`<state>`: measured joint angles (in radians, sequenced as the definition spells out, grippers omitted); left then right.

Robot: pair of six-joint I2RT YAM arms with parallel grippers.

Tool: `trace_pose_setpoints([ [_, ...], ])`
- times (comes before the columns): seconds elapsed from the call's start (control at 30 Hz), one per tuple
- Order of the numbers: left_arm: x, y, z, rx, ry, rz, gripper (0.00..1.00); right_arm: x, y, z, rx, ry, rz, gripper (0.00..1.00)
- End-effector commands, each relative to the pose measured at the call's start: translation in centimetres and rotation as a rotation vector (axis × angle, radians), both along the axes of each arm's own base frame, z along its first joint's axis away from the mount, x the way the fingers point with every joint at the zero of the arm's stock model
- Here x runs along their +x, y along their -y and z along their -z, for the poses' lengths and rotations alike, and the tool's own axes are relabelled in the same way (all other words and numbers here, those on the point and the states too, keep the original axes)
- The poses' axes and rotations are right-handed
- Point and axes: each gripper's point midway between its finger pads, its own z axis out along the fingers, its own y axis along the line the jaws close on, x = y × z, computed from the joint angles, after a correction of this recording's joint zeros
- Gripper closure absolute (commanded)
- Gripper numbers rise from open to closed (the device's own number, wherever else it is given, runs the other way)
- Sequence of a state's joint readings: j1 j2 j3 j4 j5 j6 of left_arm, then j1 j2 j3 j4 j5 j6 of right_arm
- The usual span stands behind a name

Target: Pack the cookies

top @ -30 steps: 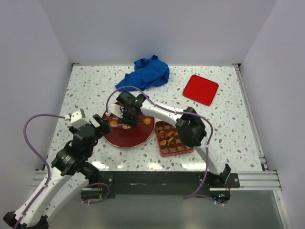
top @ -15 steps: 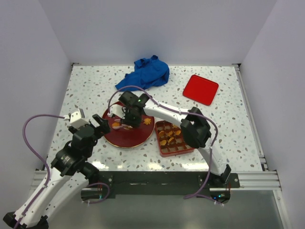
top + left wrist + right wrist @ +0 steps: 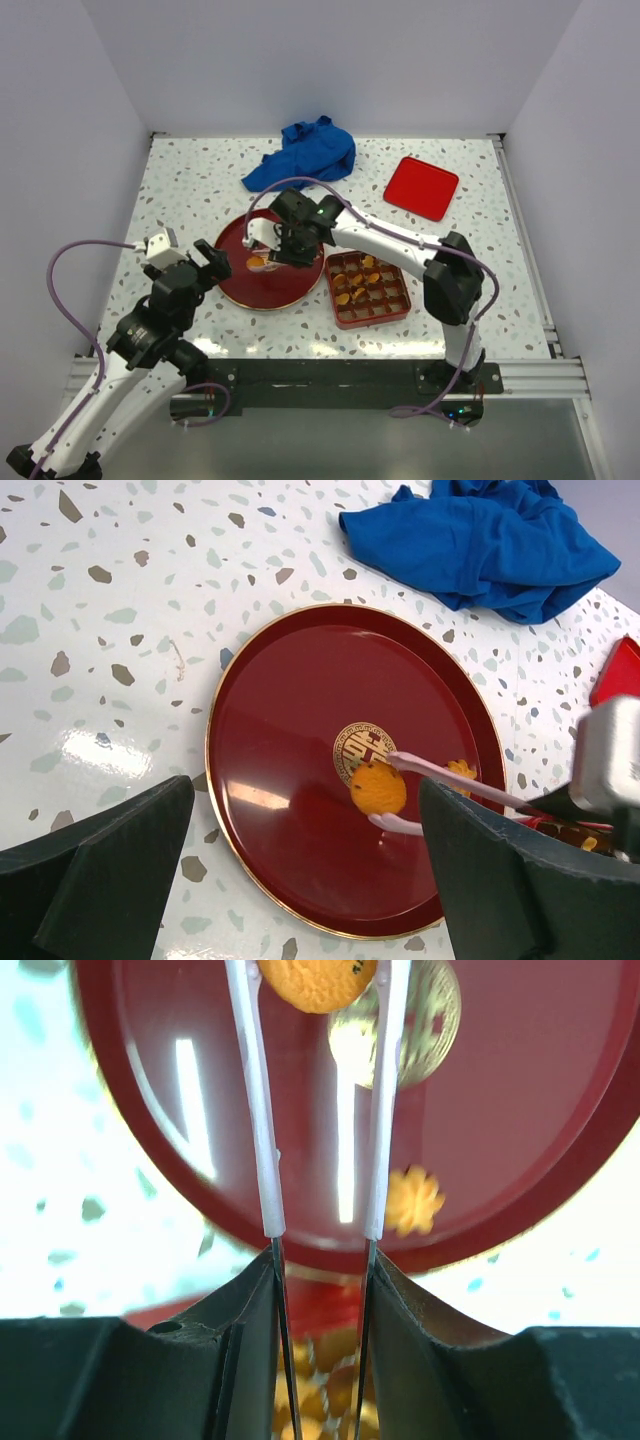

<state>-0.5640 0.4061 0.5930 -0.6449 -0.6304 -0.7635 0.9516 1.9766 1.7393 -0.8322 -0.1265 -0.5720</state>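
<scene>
Speckled terrazzo tabletop, white walls on three sides. Dark red round gold-rimmed plate left of centre. Right gripper, long pale fingers pinched narrow on a round orange cookie beside the plate's gold emblem; lifted. Flower-shaped cookie lies toward the plate's right rim. Left gripper spread wide, holding nothing, at the plate's near-left edge. Red compartmented box just right of the plate, more cookies in its cells. Crumpled blue cloth far; red square lid far right.

Dark red plate with thin gold rim and gold emblem; orange cookie; blue cloth at upper centre; bright red lid upper right; white table speckled grey and brown.
</scene>
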Motion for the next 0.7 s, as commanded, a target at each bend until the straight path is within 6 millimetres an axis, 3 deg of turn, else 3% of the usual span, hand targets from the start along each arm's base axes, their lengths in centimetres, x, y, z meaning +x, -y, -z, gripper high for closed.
trace_pose_setpoints([
  [0.0,0.6,0.4,-1.6,-0.019,0.055,0.013,0.00,-1.0,2.8,-3.1,0.024,0.030,-0.023,0.78],
  [0.2,1.2,1.2,-1.6,-0.009,0.055,0.041,0.00,-2.2,8.0,-5.2,0.014,0.042,0.008,0.78],
  [0.27,1.6,1.5,-1.6,-0.007,0.054,0.051,0.00,-2.9,10.0,-4.9,-0.014,0.030,0.021,0.78],
  [0.3,1.7,1.7,-1.5,-0.003,0.052,0.059,0.00,-3.2,10.9,-6.0,0.001,0.048,0.031,0.78],
  [0.5,2.7,2.9,-1.2,0.001,0.049,0.100,0.00,-4.5,17.4,-5.6,-0.068,0.027,0.112,0.78],
  [0.53,2.9,3.2,-1.5,-0.004,0.057,0.106,0.00,-4.9,18.8,-6.3,-0.073,0.045,0.129,0.78],
  [0.67,3.4,3.9,-1.2,-0.002,0.052,0.127,0.00,-6.9,22.4,-5.7,-0.120,0.044,0.157,0.78],
])
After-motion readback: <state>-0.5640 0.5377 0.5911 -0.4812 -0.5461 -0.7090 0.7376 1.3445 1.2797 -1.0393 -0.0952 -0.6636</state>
